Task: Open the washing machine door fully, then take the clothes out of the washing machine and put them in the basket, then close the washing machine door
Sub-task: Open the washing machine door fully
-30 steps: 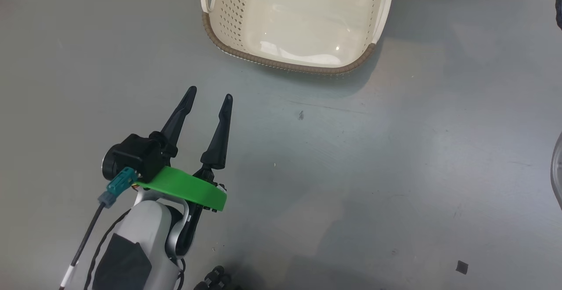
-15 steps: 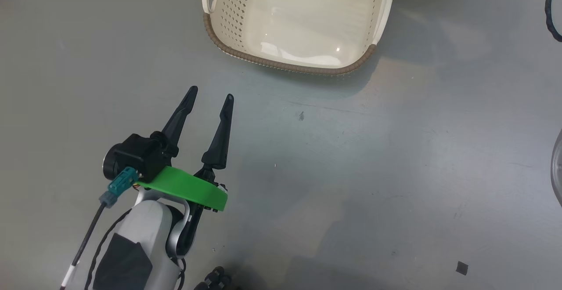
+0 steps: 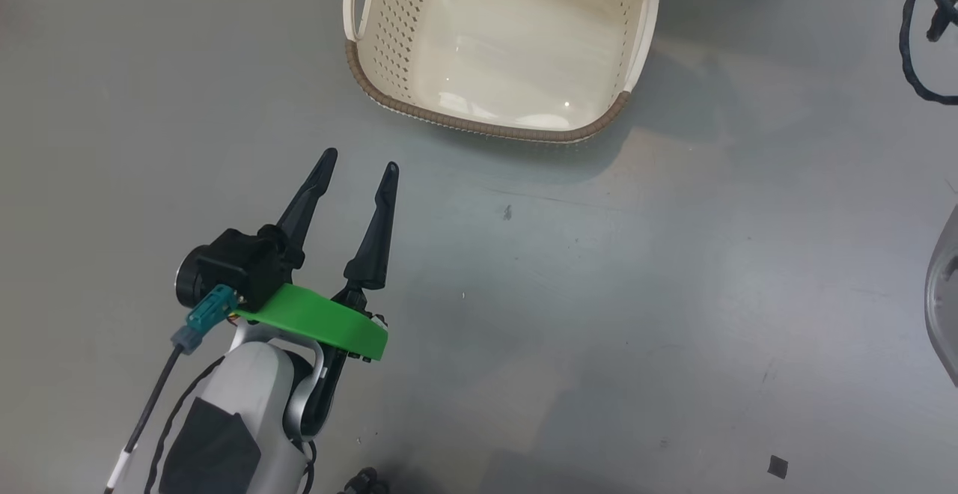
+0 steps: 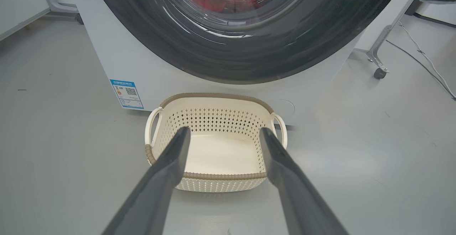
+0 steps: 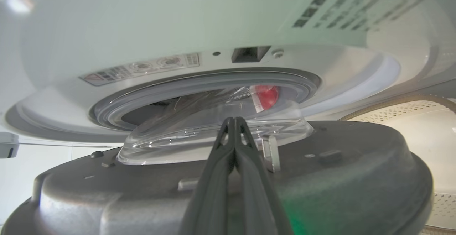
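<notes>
Left gripper (image 3: 358, 162) spread wide and empty over the grey floor (image 3: 599, 292); right gripper (image 5: 233, 121) pressed shut, holding nothing, on the inner side of the washing machine door (image 5: 338, 178).

In the right wrist view the two dark fingers meet at their tips, which point at the foot of the door's clear glass bowl (image 5: 199, 139) – whether they touch it cannot be told. The door stands ajar, with a gap between its dark inner face and the grey rubber ring (image 5: 199, 82) of the washing machine (image 5: 178, 21). The clothes (image 5: 265, 96) – a red patch – lie inside the drum, seen through the bowl. The basket (image 4: 213, 95) stands empty on the floor just in front of the machine, below the door, beyond the left fingertips; a blue sticker (image 4: 127, 93) sits to its left.
</notes>
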Tool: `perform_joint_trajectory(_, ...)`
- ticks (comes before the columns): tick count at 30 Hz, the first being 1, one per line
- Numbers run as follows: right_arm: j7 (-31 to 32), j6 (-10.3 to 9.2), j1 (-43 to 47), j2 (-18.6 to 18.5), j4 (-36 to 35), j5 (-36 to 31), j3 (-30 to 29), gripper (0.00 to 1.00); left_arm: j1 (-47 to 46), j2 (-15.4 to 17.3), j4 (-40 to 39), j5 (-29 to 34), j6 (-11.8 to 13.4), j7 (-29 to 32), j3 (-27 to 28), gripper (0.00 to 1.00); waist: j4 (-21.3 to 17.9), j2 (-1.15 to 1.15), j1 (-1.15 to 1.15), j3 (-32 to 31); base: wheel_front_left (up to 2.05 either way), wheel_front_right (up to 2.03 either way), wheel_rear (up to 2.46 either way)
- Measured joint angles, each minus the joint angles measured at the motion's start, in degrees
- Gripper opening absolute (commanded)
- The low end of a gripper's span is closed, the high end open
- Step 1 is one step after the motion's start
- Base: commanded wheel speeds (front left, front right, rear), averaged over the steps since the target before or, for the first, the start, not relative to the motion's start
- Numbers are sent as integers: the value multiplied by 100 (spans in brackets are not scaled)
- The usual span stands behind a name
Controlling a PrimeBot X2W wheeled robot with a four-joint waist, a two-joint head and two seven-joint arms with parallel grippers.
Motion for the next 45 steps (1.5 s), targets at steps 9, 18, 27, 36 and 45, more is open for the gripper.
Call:
perform_joint_trajectory(9, 168, 16, 370, 13, 148, 118, -22, 0, 6, 0, 48, 19, 33, 0, 2, 100, -57, 0, 0, -282, 0, 0, 0)
perform_joint_trajectory(18, 327, 120, 703, 35, 250, 266, -20, 0, 31, 1, 100, 167, 52, 0, 36, 100, -126, 0, 0, -542, 0, 0, 0)
perform_joint_trajectory(27, 680, 216, 1033, 56, 246, 636, 267, 0, 222, 3, 141, 209, 57, 0, 29, 100, -229, 0, 0, -830, 0, 0, 0)
perform_joint_trajectory(36, 701, 269, 1254, 75, 199, 734, 413, 0, 249, 3, 146, 209, 58, 0, 18, 100, -254, 0, 0, -923, 0, 0, 0)
perform_joint_trajectory(45, 804, 277, 1612, 94, 186, 937, 678, 0, 375, 5, 152, 227, 107, 0, 21, 100, -284, 0, 0, -1102, 0, 0, 0)
